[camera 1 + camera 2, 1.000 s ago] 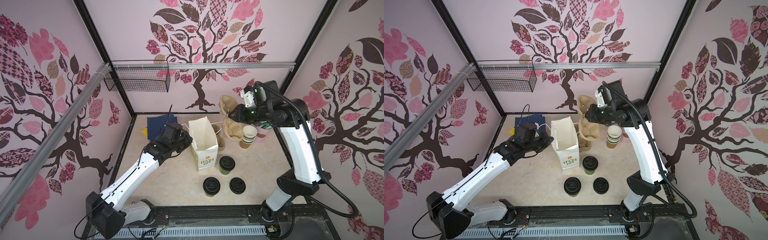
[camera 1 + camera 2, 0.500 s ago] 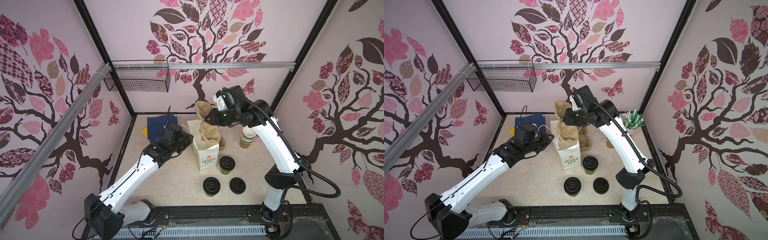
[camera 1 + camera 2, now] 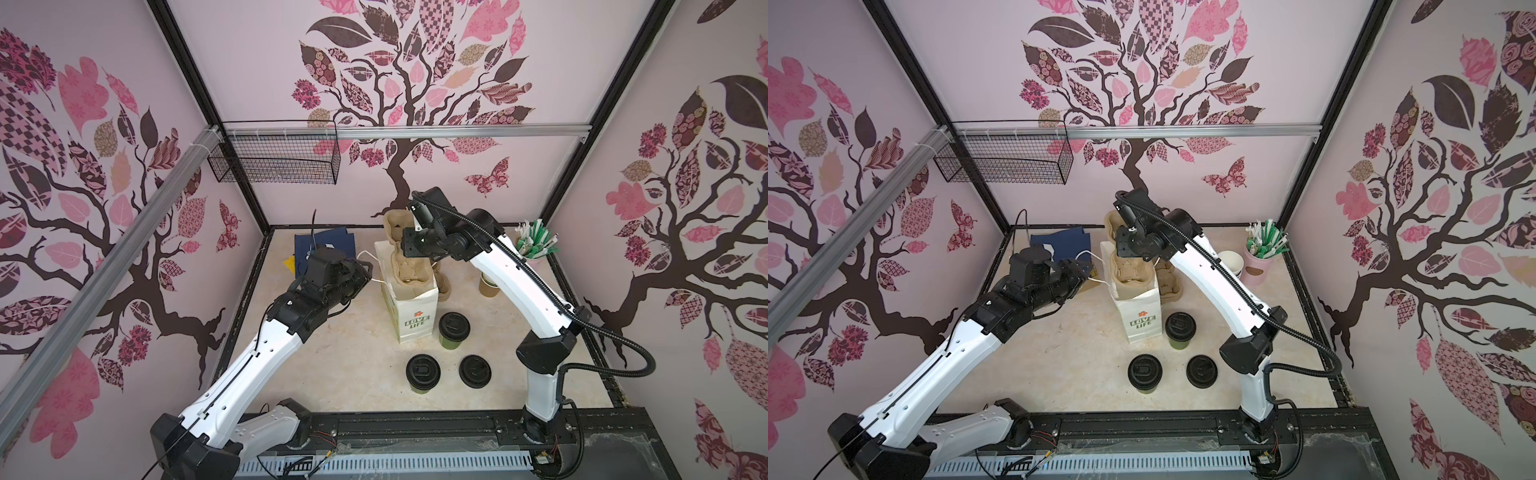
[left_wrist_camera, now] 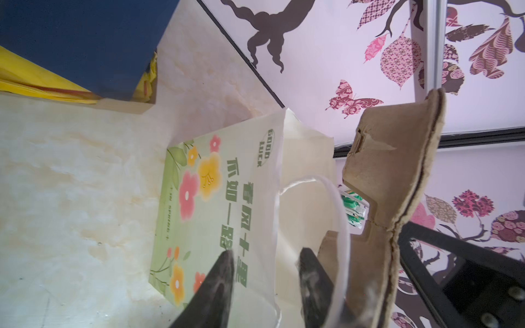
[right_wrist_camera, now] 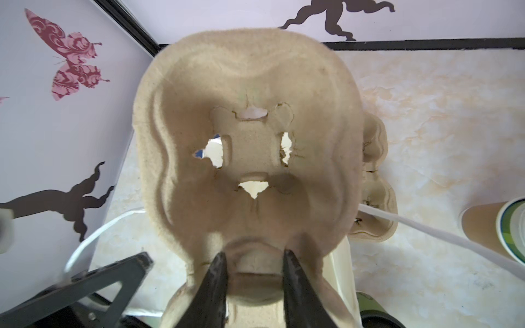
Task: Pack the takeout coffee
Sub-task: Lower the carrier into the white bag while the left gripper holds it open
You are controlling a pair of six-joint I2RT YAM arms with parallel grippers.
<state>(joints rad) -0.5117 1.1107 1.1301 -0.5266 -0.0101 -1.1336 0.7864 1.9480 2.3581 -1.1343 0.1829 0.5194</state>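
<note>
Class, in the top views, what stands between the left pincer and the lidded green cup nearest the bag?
The white paper bag, a pulp carrier sticking from its top, separates left pincer and lidded cup in both top views.

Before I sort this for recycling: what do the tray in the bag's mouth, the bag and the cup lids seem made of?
The tray: apparently moulded paper pulp, matt tan, fuzzy with torn fibrous holes. The bag: paper, smooth, printed, sharply creased. The cup lids: probably plastic, black, faint sheen, moulded relief.
</note>
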